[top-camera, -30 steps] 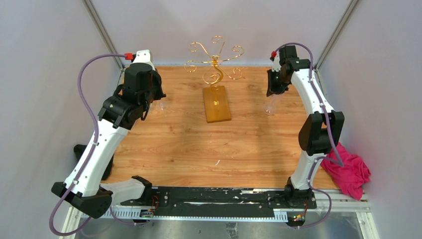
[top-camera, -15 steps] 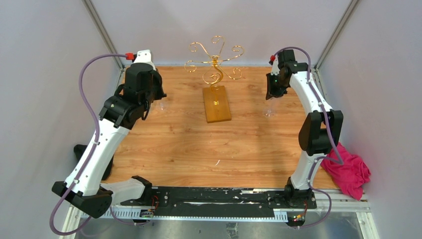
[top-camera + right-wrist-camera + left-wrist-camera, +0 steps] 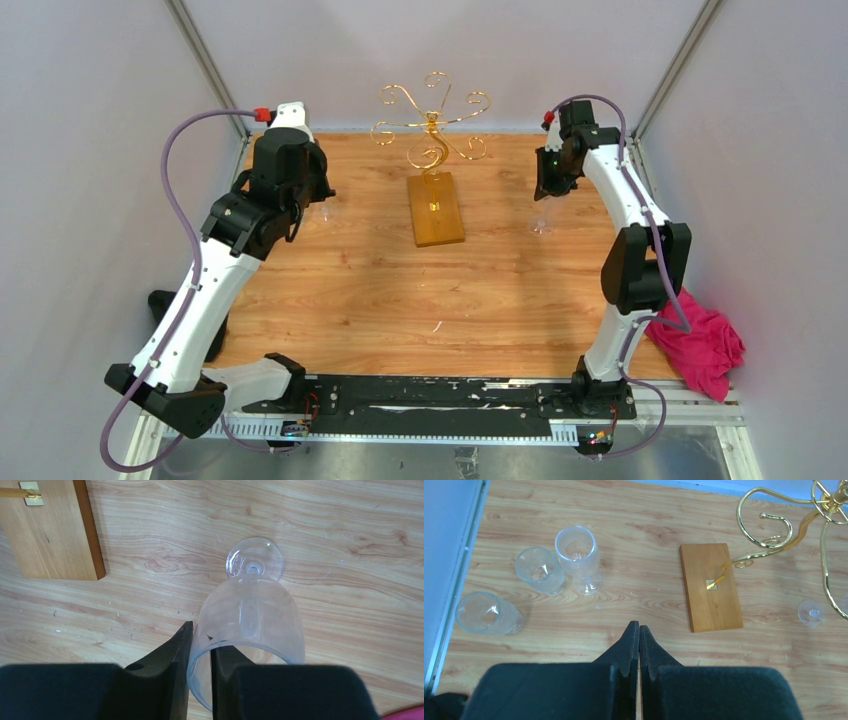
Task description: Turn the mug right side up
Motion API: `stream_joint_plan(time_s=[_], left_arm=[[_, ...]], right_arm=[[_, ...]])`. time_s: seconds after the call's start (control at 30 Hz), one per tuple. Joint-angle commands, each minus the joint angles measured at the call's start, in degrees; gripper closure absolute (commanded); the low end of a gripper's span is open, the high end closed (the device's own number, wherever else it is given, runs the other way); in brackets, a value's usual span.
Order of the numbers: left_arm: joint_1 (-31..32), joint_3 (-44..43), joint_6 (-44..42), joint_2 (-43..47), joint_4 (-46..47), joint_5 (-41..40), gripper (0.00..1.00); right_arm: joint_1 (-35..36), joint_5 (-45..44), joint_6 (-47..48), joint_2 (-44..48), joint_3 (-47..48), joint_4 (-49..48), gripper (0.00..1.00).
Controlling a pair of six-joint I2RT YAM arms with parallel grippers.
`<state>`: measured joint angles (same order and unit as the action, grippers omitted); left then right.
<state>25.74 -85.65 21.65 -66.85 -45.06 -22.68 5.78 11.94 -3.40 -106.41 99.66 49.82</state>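
Mug (image 3: 250, 615), in fact a clear stemmed glass, hangs rim-up from the right fingers (image 3: 176, 647), which pinch its rim wall, one finger outside the bowl and the other inside. Its round foot points down at the counter (image 3: 350, 580) just past the fingertips; whether the foot touches the wood I cannot tell. From above, the mug (image 3: 541, 222) shows just below the right wrist. Beyond these fingers and to their left lies the wooden base (image 3: 50, 535) of a gold wire stand (image 3: 432, 125). The left fingers (image 3: 630, 640) are pressed together on nothing, above bare wood. Ahead of them to the left stand three clear glasses (image 3: 540, 570) close together; ahead to the right is the same wooden base (image 3: 711, 587).
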Motion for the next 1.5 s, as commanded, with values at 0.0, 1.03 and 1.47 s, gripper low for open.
stream_joint_plan(time_s=[0.0,1.03,1.47], left_arm=[[0.42,0.83,0.61,0.90,0.97,0.03,1.00],[0.39,0.31,1.01,0.43,1.19,0.69,1.00],[0.45,2.77,-1.10,3.71,5.86,6.10,0.72]], right_arm=[[-0.68,-0.45,-0.72,1.23,-1.39,1.19,0.91],[0.11,-7.21,-0.74,13.03,4.87,5.38,0.45],[8.14,-19.32,-2.32,25.72,-0.26,2.25,0.04]])
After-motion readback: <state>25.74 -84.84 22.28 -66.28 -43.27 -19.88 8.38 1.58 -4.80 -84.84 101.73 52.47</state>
